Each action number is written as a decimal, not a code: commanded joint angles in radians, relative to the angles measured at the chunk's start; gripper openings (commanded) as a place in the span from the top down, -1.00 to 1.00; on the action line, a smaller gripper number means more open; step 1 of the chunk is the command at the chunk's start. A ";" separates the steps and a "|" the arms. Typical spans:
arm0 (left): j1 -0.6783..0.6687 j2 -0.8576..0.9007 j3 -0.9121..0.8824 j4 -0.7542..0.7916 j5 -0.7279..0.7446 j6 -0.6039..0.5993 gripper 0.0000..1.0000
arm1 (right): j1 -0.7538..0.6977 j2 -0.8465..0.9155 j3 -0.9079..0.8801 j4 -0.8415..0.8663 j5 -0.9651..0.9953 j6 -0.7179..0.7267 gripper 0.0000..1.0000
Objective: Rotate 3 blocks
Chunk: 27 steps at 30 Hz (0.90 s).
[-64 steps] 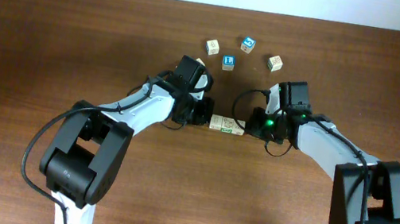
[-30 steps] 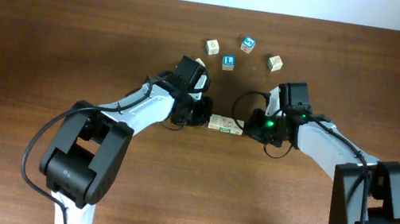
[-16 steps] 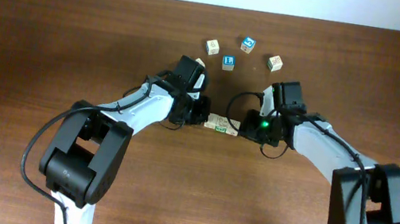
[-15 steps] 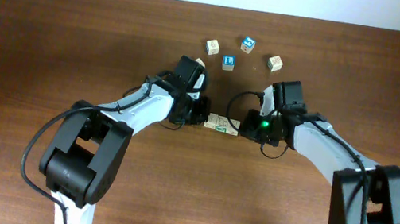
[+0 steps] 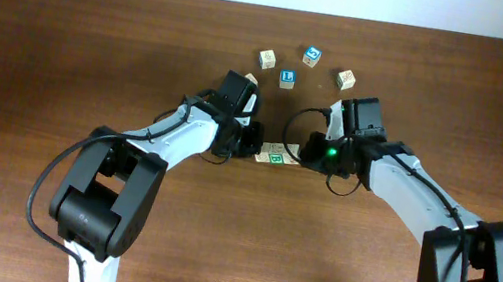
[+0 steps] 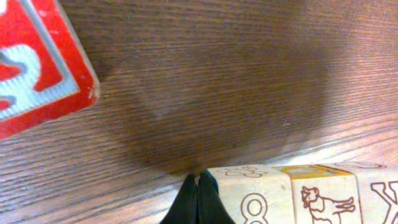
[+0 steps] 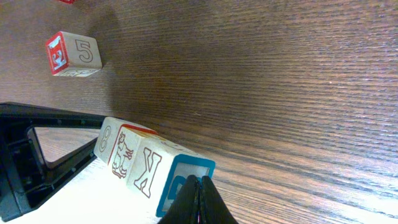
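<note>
The 3 blocks [image 5: 275, 155] are being seen as one tight row lying on the desk [image 5: 63, 51], at the middle of the overhead frame between the two arms. The row's long axis is running roughly left to right across that frame, and the blocks are touching face to face. In the right wrist view their side faces are being shown in order from upper left to lower right: an outlined "8", an outlined animal, then an outlined "X". A blue-bordered face is being shown at the lower right end of the row.

The left fingers [image 6: 189, 202] are pressed together, and their tips are being held against the corner of the "8" block at the bottom of the left wrist view. The right fingers [image 7: 189, 205] are likewise pressed together, pinching nothing, and their tips are touching the blue-bordered end face.

Five other cubes are being counted. Four loose cubes [image 5: 287, 78] are sitting apart from one another in a cluster at the upper centre of the overhead frame. One red-faced cube [image 7: 73, 55], with a "5" on one side, is lying at the upper left of the right wrist view, well apart from the row.
</note>
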 commanded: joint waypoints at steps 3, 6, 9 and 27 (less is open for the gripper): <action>-0.018 0.010 -0.002 0.004 0.065 -0.008 1.00 | 0.070 -0.019 0.039 0.004 -0.044 -0.004 0.91; -0.018 0.010 -0.002 0.003 0.065 -0.008 1.00 | 0.092 -0.019 0.045 0.000 -0.019 -0.013 0.92; -0.018 0.010 -0.002 0.002 0.065 -0.008 1.00 | 0.109 -0.019 0.050 -0.015 0.024 -0.015 0.91; -0.016 0.010 -0.002 -0.086 0.070 0.038 1.00 | 0.208 -0.019 0.100 -0.070 0.151 -0.041 0.91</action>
